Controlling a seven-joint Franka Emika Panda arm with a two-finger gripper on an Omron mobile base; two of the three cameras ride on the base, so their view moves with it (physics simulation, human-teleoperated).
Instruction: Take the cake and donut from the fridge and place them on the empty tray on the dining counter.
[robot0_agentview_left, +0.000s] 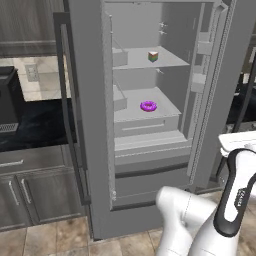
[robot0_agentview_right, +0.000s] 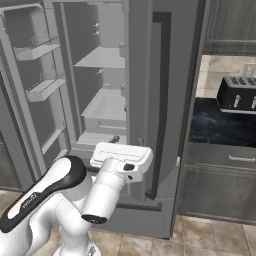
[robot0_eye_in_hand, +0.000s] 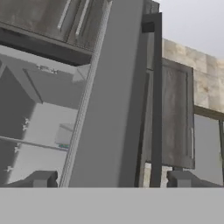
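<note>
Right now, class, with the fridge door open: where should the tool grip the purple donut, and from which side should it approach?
Grip the donut across its ring, one finger in the hole or both spanning the rim. It lies flat near the lower shelf's front edge, so reaching in through the open front, angled slightly downward, looks best; the shelf above probably limits a straight top-down approach.

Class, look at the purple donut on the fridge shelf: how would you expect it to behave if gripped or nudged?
The donut lies flat on its shelf, so it probably won't roll or tip. Being small, it likely weighs little and may slide if pushed. Its frosted ring looks soft, so a firm squeeze could dent it.
</note>
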